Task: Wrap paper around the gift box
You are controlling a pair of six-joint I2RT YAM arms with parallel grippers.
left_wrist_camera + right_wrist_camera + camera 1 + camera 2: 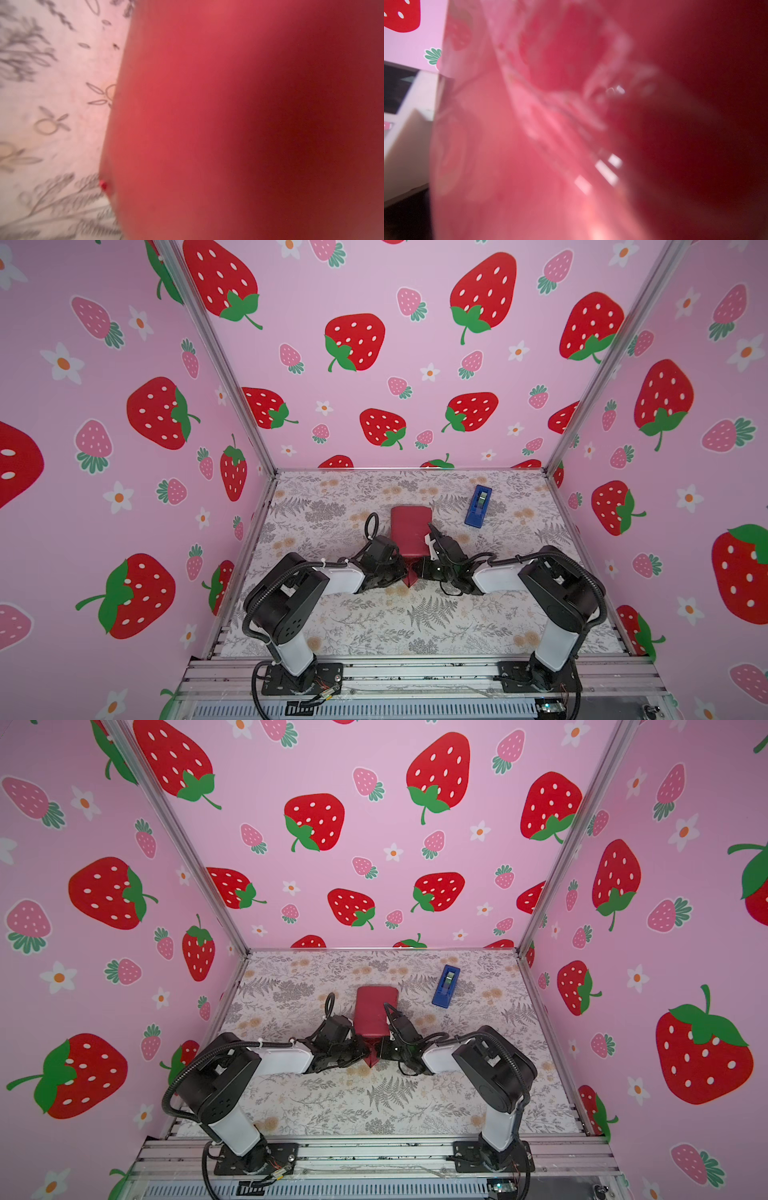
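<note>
Two grippers, one sheet, one dispenser. On the floral-patterned table (374, 626), bare cloth runs from the left rail to the left gripper (399, 571). Its jaws are closed against the near pointed flap of the thin dark red paper (409, 531), a raised bundle at mid-table. The gift box is hidden. The right gripper (420, 568), also closed, meets that flap from the other side; whether either pinches it cannot be told. A narrow bright-blue plastic tape dispenser (478, 506) lies well apart, back right – the near strip of table is free.
</note>
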